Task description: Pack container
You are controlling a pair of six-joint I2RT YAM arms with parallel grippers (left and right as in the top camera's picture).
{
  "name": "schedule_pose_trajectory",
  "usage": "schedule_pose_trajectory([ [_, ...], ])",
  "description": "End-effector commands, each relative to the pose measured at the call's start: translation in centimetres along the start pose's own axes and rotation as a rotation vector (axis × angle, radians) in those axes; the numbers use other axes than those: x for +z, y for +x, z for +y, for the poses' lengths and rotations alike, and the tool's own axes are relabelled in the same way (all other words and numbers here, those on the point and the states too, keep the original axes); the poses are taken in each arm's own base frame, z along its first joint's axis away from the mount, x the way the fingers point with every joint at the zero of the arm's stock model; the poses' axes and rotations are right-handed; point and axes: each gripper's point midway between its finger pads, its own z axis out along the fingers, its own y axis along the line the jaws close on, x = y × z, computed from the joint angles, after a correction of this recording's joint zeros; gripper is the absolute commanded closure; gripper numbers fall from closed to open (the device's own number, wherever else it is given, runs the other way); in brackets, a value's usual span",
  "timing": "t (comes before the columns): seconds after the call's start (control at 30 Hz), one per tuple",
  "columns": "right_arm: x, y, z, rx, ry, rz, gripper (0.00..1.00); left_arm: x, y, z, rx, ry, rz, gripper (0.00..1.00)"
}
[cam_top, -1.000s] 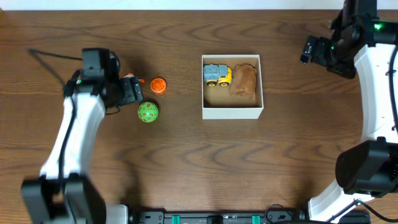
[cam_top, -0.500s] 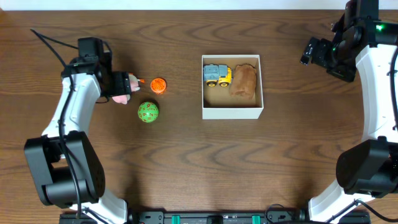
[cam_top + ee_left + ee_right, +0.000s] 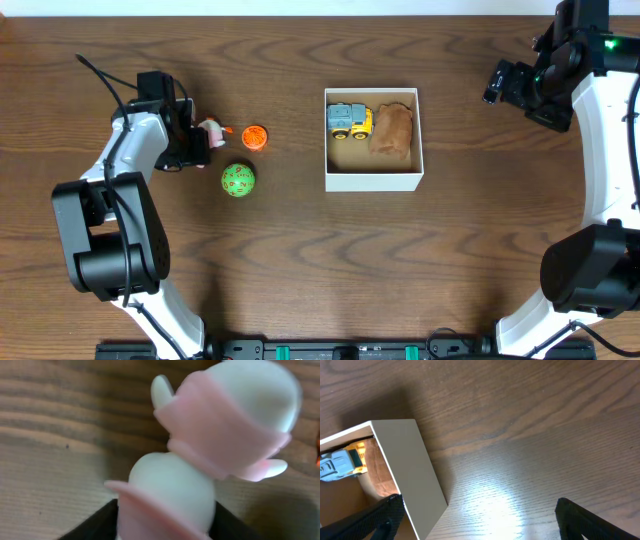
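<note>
Dark wood table (image 3: 300, 250); the container (image 3: 373, 178) sits at 3 o'clock from my left gripper (image 3: 203, 140). My wrist views show the jaws: left clamped on a pink toy (image 3: 215, 460) (blurred), right gripper (image 3: 477, 510) apart.

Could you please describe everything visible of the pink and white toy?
The pink and white toy is a smooth, glossy, plastic-looking figure of rounded white lobes with pink bands and small fins. Its lower end sits between the dark fingers of the left pincer, over the wooden table, near the orange ball.
</note>
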Motion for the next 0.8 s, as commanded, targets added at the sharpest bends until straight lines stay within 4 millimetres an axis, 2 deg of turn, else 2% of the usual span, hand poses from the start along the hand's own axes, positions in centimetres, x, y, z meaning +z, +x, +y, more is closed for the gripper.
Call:
schedule_pose_trajectory([
  [0.0, 0.5, 0.4, 0.4, 0.008, -0.005, 0.020, 0.01, -0.3, -1.0, -0.1, 0.012, 0.005, -0.031, 0.59],
  [0.07, 0.5, 0.5, 0.3, 0.008, -0.004, 0.022, 0.01, -0.8, -1.4, -0.2, 0.013, 0.013, -0.050, 0.72],
  [0.13, 0.5, 0.5, 0.3, 0.008, -0.003, 0.022, 0.01, -2.3, -2.2, -0.6, 0.020, 0.022, -0.087, 0.79],
  [0.23, 0.5, 0.5, 0.3, 0.008, -0.004, 0.022, 0.01, -5.3, -3.6, -1.2, 0.052, 0.017, -0.161, 0.90],
  [0.27, 0.5, 0.5, 0.3, 0.008, -0.004, 0.023, 0.01, -6.8, -4.2, -1.6, 0.067, 0.016, -0.196, 0.94],
  [0.43, 0.5, 0.7, 0.3, 0.009, -0.001, 0.033, 0.01, -13.0, -5.1, -4.4, 0.131, 0.033, -0.320, 0.94],
  [0.53, 0.5, 0.9, 0.2, 0.009, 0.002, 0.039, 0.01, -16.3, -4.8, -7.6, 0.202, 0.064, -0.390, 0.94],
  [0.6, 0.5, 0.9, 0.2, 0.010, 0.002, 0.040, 0.01, -18.2, -4.1, -10.6, 0.271, 0.097, -0.430, 0.94],
  [0.7, 0.5, 0.9, 0.2, 0.010, 0.002, 0.040, 0.01, -20.1, -2.5, -16.4, 0.435, 0.158, -0.475, 0.94],
  [0.77, 0.5, 0.9, 0.1, 0.011, 0.003, 0.039, 0.01, -20.4, -1.6, -19.4, 0.517, 0.184, -0.487, 0.94],
])
